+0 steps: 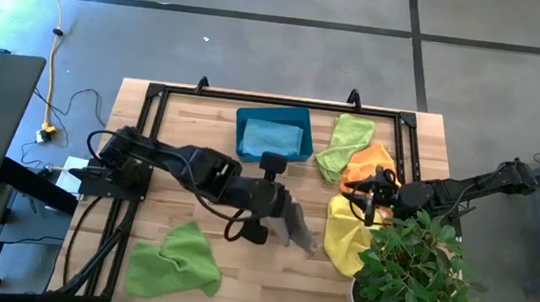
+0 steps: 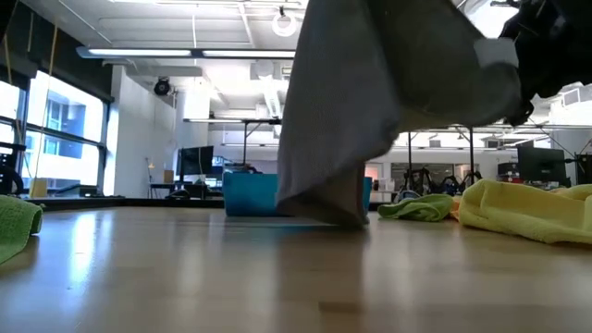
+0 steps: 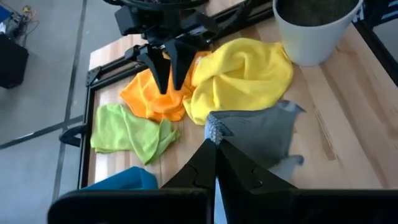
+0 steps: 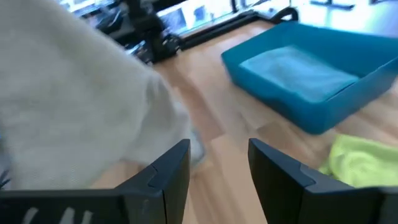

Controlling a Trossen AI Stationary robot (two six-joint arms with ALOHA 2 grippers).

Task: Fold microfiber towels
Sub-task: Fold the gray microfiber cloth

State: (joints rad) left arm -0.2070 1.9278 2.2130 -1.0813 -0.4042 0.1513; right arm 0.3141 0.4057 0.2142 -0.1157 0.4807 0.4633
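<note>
Leaves of the potted plant (image 1: 416,272) fill the near right corner of the table (image 1: 181,132) in the high view; the left gripper (image 1: 286,216), at table centre, pinches the grey towel (image 1: 300,231), and the right gripper (image 1: 371,197) hovers with fingers apart over the orange towel (image 1: 367,161) and yellow towel (image 1: 344,234). A teal bin (image 1: 274,134) at the far edge holds a flat light blue towel (image 1: 273,135); one lime green towel (image 1: 343,144) lies beside the bin, another green towel (image 1: 175,260) near the front left. Low view: the grey towel (image 2: 388,92) hangs with its lower edge touching the wood, the bin (image 2: 252,194) behind it, the yellow towel (image 2: 527,208) at right. Left wrist view: closed fingers (image 3: 205,165) grip a corner of the grey towel (image 3: 255,134); the right gripper (image 3: 169,71) stands over the orange towel (image 3: 149,99), beside the plant's white pot (image 3: 314,31). Right wrist view: spread fingers (image 4: 171,171), the grey towel (image 4: 74,99) close by, and the bin (image 4: 317,112) containing the blue towel (image 4: 295,68).
</note>
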